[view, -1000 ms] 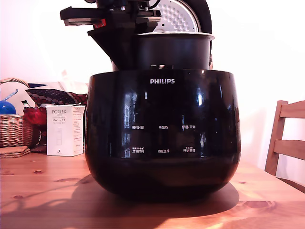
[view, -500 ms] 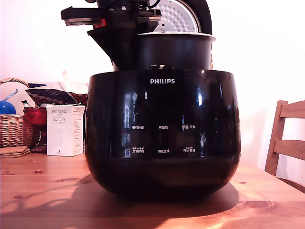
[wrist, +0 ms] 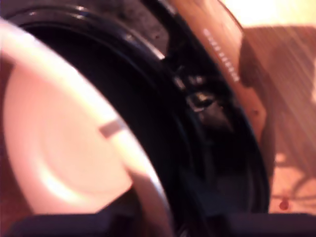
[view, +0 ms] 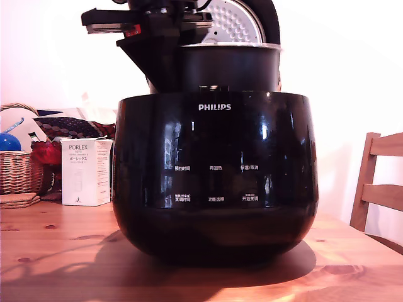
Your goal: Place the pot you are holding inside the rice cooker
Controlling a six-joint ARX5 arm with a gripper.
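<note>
The rice cooker (view: 214,163), a big glossy black body with PHILIPS lettering, fills the middle of the exterior view. Its lid (view: 236,22) stands open behind, showing a white dimpled plate. The pot (view: 230,66) hangs upright over the cooker's opening, its lower part hidden behind the cooker's rim. My gripper (view: 179,47) is shut on the pot's rim on the exterior view's left. In the wrist view the pot's pale inside (wrist: 64,143) is close up, with the cooker's dark cavity (wrist: 217,123) beside it.
The cooker stands on a wooden table (view: 63,251). A white PORLEX box (view: 85,171) and a wicker basket (view: 16,173) are at the exterior view's left, behind the cooker. A wooden chair (view: 378,189) is at the right edge.
The gripper and pot have crept a few pixels toward the exterior view's right and the rim looks a touch lower. The cooker has not moved.
</note>
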